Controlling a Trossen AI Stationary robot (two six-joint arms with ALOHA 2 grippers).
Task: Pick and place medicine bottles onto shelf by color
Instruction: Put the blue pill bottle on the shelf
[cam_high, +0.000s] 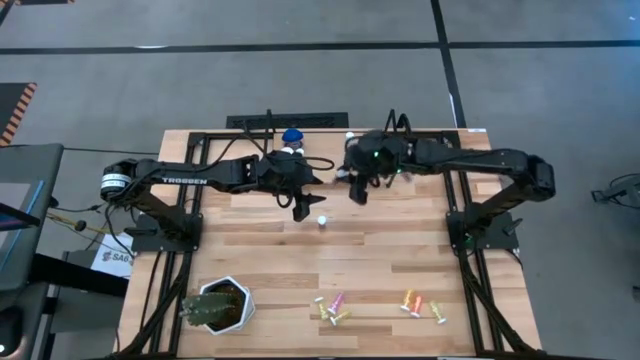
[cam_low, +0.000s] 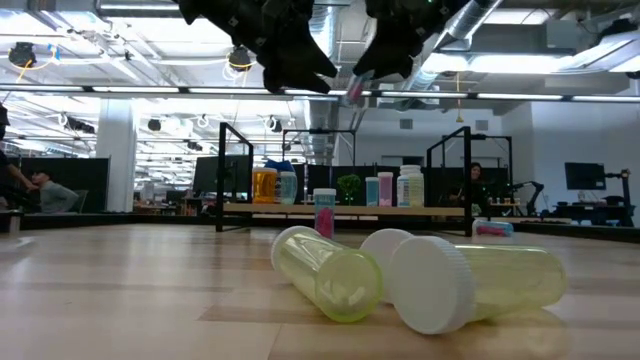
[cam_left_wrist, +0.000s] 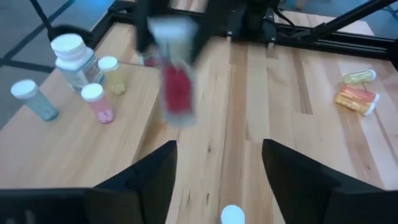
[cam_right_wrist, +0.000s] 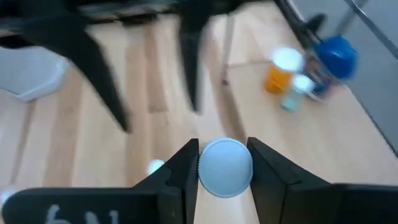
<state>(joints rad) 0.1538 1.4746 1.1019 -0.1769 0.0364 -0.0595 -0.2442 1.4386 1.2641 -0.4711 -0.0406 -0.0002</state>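
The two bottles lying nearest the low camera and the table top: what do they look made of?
Bottles: likely clear yellow-tinted plastic, since light passes through the bodies; the nearer one's cap looks like matte white plastic with a ribbed edge. Table: light wood planks with visible grain and a mild sheen.

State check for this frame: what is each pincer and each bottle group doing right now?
left pincer: open, empty, above the table.
right pincer: shut on the held pink bottle, raised in the air.
lone pink bottle: upright on the table, capped.
shelf bottles: upright, capped.
yellow bottles: lying on their sides.
orange bottles: lying on their sides.
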